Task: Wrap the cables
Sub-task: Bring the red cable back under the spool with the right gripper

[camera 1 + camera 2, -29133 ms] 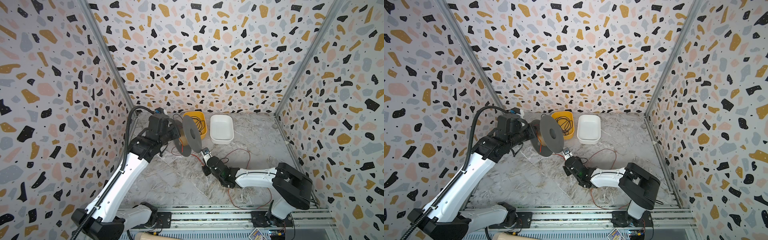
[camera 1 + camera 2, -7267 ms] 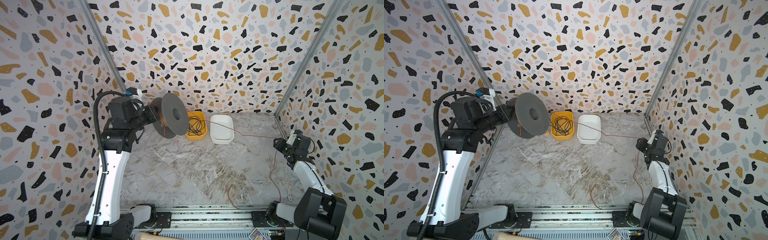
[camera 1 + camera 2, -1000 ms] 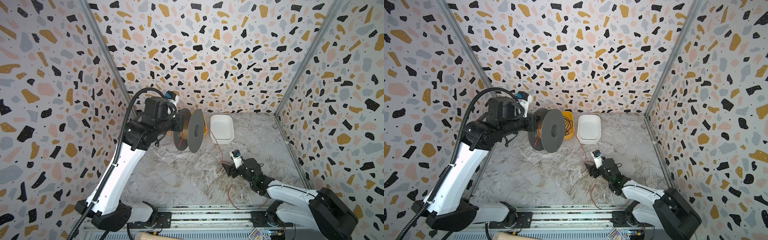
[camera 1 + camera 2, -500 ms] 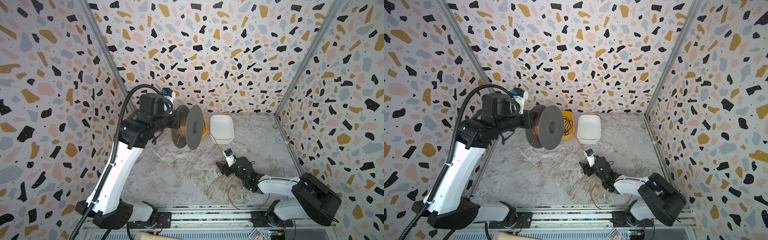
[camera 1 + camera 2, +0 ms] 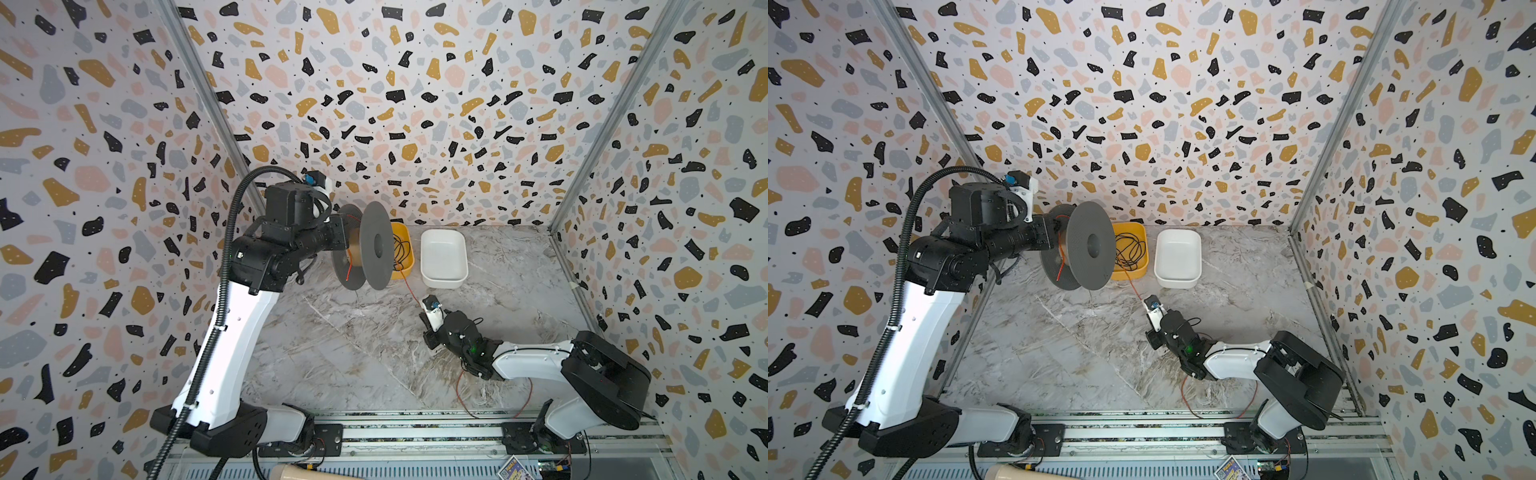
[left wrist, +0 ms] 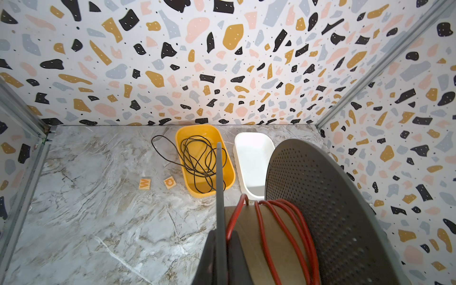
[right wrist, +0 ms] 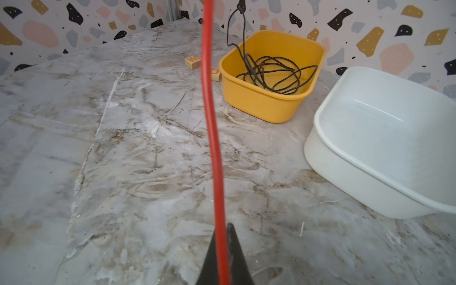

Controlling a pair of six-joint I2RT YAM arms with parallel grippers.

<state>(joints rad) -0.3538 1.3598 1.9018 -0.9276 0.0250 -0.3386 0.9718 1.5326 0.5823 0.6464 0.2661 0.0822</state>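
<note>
Speckled terrazzo walls close in a marbled desk (image 5: 332, 353). The left hand (image 6: 220, 256) is raised above it, clenched on the thin rim of a grey spool (image 5: 376, 245). A few turns of the red cable (image 7: 212, 123) already sit on the spool's cardboard core. The right hand (image 7: 222, 256) is low over the desk, fingers pinched shut on that same cable. From its fingertips the cable runs upward in one taut line to the spool, so its long axis lies across the hand's own pointing direction. The rest trails behind the hand in a slack loop on the desk, under the forearm. The right hand is the only one near any free cable, and the left hand simply carries the spool. I judge that the next winding stroke turns on that line from the fingers to the core. A yellow tub (image 7: 271, 98) of black wire (image 7: 271, 71) and a white tub (image 7: 370, 182) sit ahead of the right hand and off to one side, clear of the line. A second ago the right hand stood further from the spool with its fingers apart. It has since slid in towards the spool and closed. Some seconds before that it was out by the side wall, with the cable stretched across the desk.
</note>
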